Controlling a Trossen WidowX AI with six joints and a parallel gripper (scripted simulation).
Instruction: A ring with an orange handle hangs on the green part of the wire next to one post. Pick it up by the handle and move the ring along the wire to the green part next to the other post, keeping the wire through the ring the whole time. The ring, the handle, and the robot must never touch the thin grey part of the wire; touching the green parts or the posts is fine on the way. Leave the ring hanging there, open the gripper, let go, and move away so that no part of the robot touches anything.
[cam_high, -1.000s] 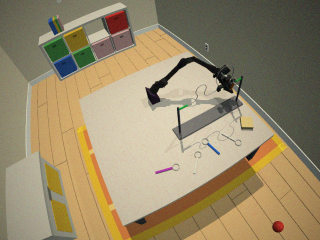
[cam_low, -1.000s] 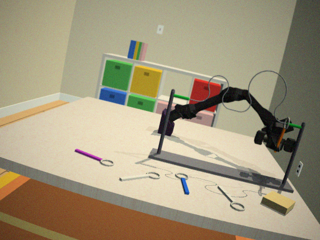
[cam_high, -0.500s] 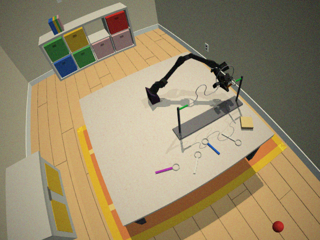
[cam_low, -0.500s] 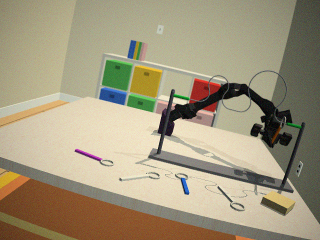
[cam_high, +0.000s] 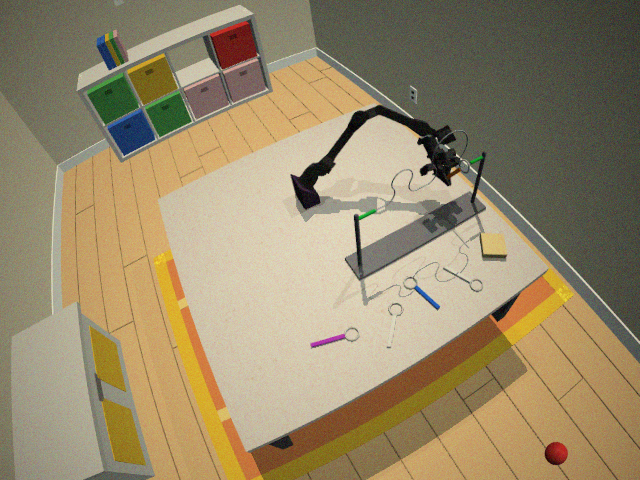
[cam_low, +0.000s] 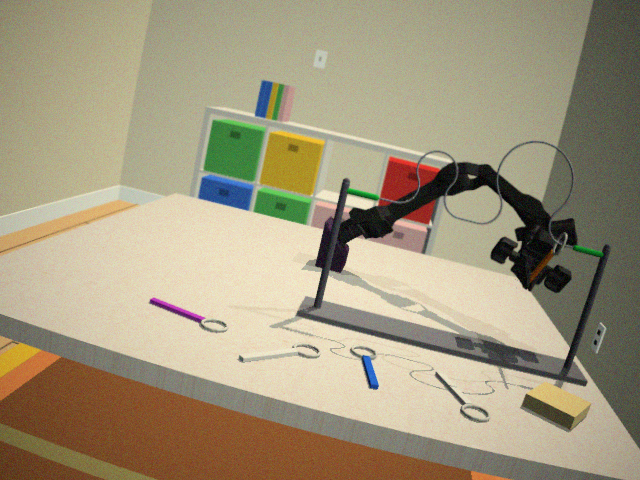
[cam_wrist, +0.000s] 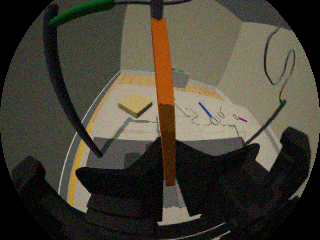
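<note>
Ring (cam_high: 464, 165) (cam_wrist: 157, 9) sits just above the end effector (cam_high: 448, 176) (cam_low: 535, 271) (cam_wrist: 167, 145), which grips its orange handle (cam_high: 454, 172) (cam_low: 542, 264) (cam_wrist: 163, 75). Left to right in the exterior view, one post (cam_high: 358, 248) (cam_low: 331, 248) (cam_wrist: 265, 127) stands well apart from the end effector, a yellow block (cam_high: 493, 245) (cam_low: 555, 405) (cam_wrist: 135, 105) lies below it on the surface (cam_high: 258, 258) (cam_low: 155, 248) (cam_wrist: 200, 132), and the other post (cam_high: 478, 178) (cam_low: 587, 310) (cam_wrist: 57, 80) rises near it

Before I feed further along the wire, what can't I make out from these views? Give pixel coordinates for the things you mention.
- Any gap between the ring (cam_high: 464, 165) and the grey wire (cam_high: 412, 186) (cam_low: 572, 180): too small in the top and exterior views.
- The whole ring in the wrist view: cut off by the top edge.
- The orange handle's (cam_high: 453, 173) (cam_low: 542, 265) (cam_wrist: 164, 75) gripped faces: hidden by the jaws in the wrist view.
- The far wall outlet's slots: too blurred in the exterior view.
</note>
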